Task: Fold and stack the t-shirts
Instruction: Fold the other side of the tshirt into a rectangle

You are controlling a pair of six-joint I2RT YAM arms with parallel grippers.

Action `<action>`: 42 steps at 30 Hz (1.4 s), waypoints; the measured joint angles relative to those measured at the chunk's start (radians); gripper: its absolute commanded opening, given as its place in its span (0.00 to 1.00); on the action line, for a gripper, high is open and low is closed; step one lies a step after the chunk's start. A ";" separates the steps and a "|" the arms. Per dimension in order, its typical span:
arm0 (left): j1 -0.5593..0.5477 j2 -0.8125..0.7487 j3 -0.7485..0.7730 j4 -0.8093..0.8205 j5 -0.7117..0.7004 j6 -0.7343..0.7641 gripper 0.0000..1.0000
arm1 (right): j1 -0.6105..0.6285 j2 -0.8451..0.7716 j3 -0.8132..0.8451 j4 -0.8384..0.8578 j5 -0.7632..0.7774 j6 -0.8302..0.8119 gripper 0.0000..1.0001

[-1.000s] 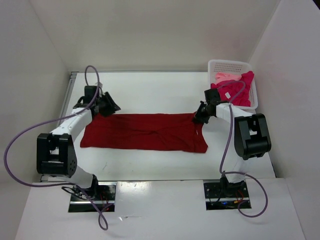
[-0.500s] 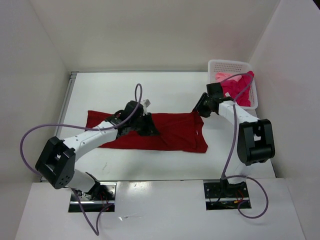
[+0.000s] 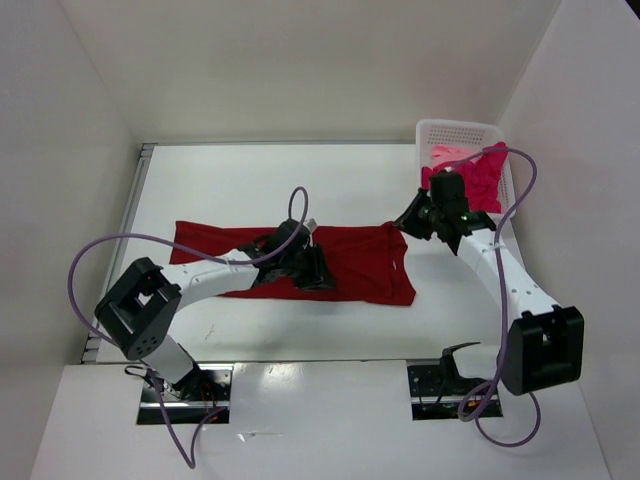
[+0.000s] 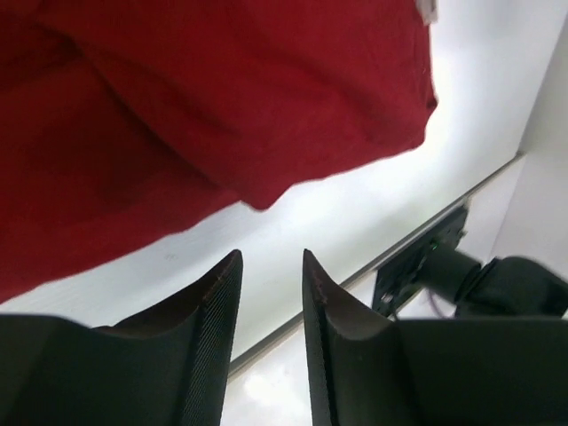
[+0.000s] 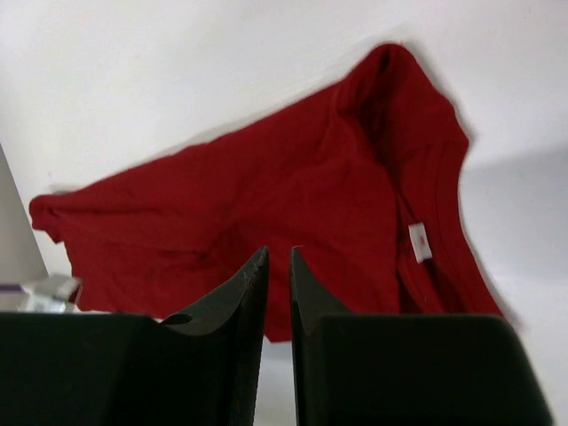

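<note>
On table [image 3: 300, 180] centre: dark red t-shirt [image 3: 360, 265].
Left gripper [image 3: 317, 272] mid-shirt, right gripper [image 3: 405, 222] at its two o'clock corner; both jaws narrow, empty.

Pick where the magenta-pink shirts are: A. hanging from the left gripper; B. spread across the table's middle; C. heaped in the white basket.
C: the magenta-pink shirts lie heaped in the white basket at the far right corner; only the dark red shirt is spread on the table.
</note>
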 measured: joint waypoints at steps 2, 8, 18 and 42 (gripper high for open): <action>0.001 0.031 0.003 0.035 0.000 -0.016 0.51 | 0.001 -0.033 -0.022 -0.017 -0.010 0.003 0.22; 0.001 0.139 0.006 0.063 -0.002 -0.037 0.54 | 0.001 -0.095 -0.071 -0.051 -0.031 0.007 0.22; 0.001 0.163 0.046 0.096 -0.009 -0.044 0.46 | 0.005 -0.143 -0.130 -0.062 -0.093 0.008 0.22; 0.033 0.229 0.405 -0.373 0.019 0.120 0.60 | 0.023 -0.096 -0.177 -0.012 -0.127 0.010 0.30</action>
